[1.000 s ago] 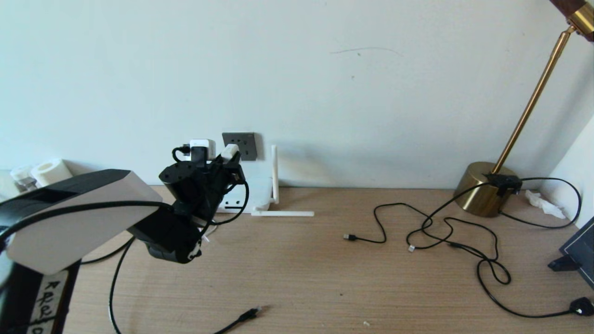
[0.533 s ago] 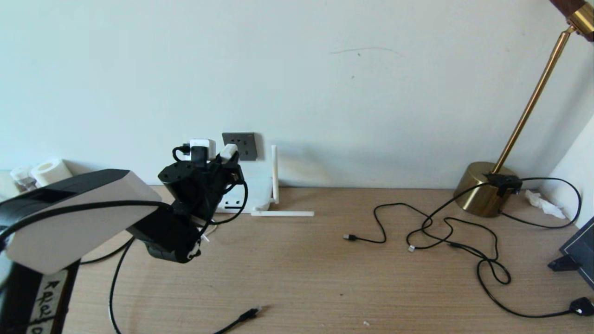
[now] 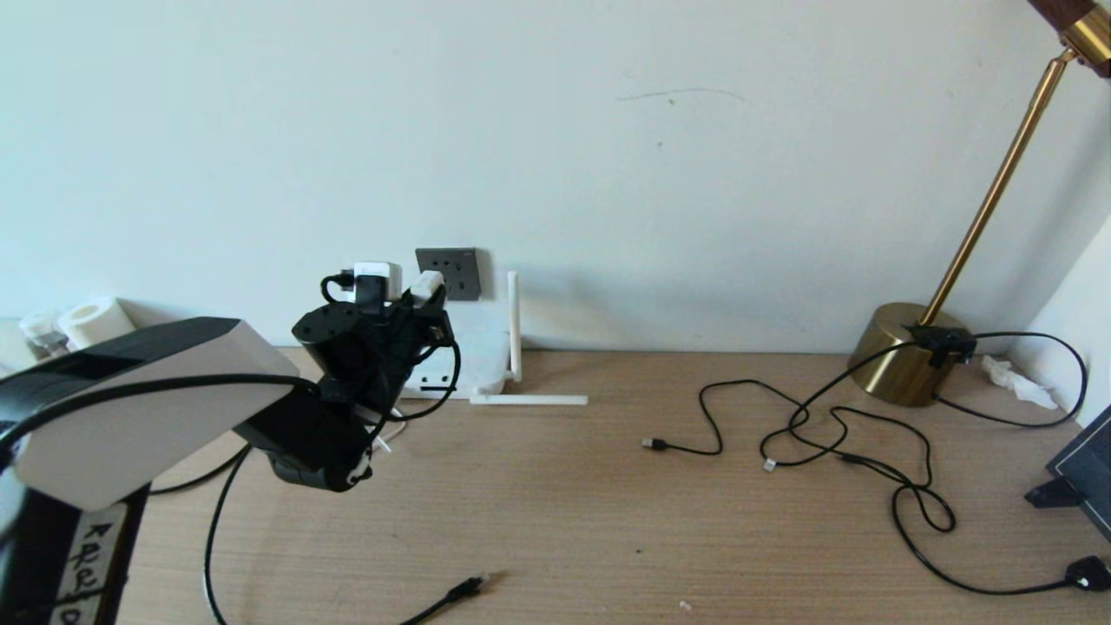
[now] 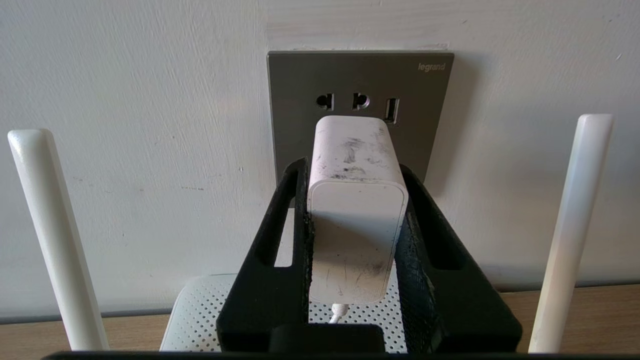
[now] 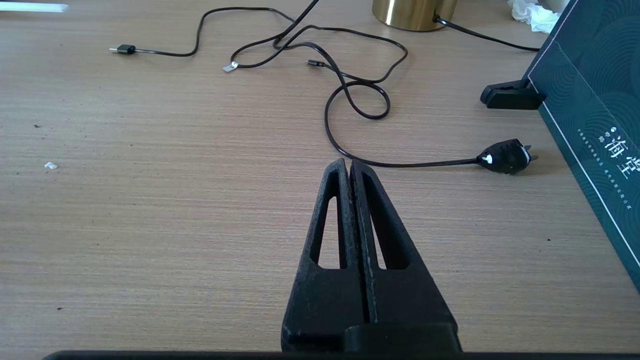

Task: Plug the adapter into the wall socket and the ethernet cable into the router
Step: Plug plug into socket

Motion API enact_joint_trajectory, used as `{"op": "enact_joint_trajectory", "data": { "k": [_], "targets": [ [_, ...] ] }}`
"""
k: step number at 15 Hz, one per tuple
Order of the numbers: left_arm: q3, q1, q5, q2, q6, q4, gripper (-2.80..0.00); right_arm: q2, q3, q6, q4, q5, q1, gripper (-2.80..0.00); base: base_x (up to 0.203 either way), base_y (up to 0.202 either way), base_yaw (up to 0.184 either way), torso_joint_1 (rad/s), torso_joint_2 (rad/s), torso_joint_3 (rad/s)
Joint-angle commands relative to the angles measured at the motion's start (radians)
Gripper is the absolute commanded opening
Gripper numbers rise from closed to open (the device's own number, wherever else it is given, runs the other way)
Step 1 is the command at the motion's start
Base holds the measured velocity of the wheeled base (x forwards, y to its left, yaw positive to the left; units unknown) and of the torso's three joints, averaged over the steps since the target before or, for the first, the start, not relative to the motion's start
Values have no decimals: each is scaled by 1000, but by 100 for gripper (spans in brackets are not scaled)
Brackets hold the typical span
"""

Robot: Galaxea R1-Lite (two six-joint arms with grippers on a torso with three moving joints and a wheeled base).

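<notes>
My left gripper [image 4: 354,167] is shut on the white adapter [image 4: 356,210], one black finger on each side. The adapter's front end sits right at the lower half of the dark grey wall socket [image 4: 300,85]; its pins are hidden. In the head view the adapter [image 3: 428,283] is just left of the socket [image 3: 447,272]. The white router [image 4: 200,320] lies below the gripper, with upright antennas [image 4: 50,235] on either side. The black ethernet cable, with its clear-tipped plug [image 3: 473,586], lies at the table's front edge. My right gripper [image 5: 348,165] is shut and holds nothing, above bare table.
One router antenna [image 3: 529,400] lies flat on the table. Thin black cables [image 3: 833,434] sprawl at the right, near a brass lamp base [image 3: 907,351] and a black mains plug [image 3: 1089,573]. A dark box [image 5: 595,115] stands at the far right. A paper roll [image 3: 91,321] is back left.
The left gripper with the adapter has crept slightly to the left. Nothing else has moved.
</notes>
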Motion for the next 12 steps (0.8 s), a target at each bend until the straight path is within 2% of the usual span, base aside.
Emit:
{"op": "enact_joint_trajectory", "data": {
  "k": [1, 4, 12],
  "targets": [
    [-1, 0, 0, 8, 1, -9, -280, 1, 0, -1, 1, 0, 0, -280, 0, 0, 0, 0, 0, 0],
    [-49, 6, 1, 24, 13, -7, -280, 1, 0, -1, 1, -1, 0, -280, 0, 0, 0, 0, 0, 0],
    [-80, 8, 1, 43, 13, -2, -280, 1, 0, -1, 1, -1, 0, -280, 0, 0, 0, 0, 0, 0]
  ]
}}
